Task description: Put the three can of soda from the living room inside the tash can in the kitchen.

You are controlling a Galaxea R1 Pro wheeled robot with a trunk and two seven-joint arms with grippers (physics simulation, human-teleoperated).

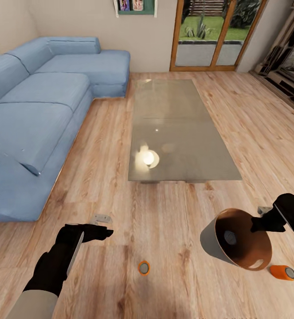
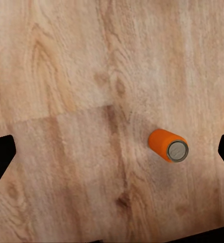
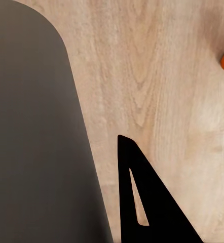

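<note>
Nearest: one soda can (image 1: 143, 267) is standing upright on the wood floor (image 1: 120, 212) between the arms. In the left wrist view the same can (image 2: 169, 145) is sitting between the two finger tips, touching neither. The left gripper (image 1: 103, 231) is hovering above the floor to the can's left with fingers spread wide, gripping nothing.

A second can (image 1: 283, 272) is standing upright on the floor, just beside the trash can (image 1: 235, 239). The right gripper (image 1: 266, 221) is clamping the bin's rim and holding it tilted, mouth facing the camera. A grey round thing (image 1: 230, 237) is showing inside on the brown wall; it looks like a can end, so I'm judging the third can to be already in, though that's not certain.

Further out: glass coffee table (image 1: 182, 128), nothing on it but reflections. Blue sofa (image 1: 36, 115) along the left, glass doors (image 1: 215, 35) at the far wall.

Progress, as I'm reading it: roughly one of three in the bin, two loose on the floor within reach. The bin is sitting in the living room, so hauling it to the kitchen is also pending.
</note>
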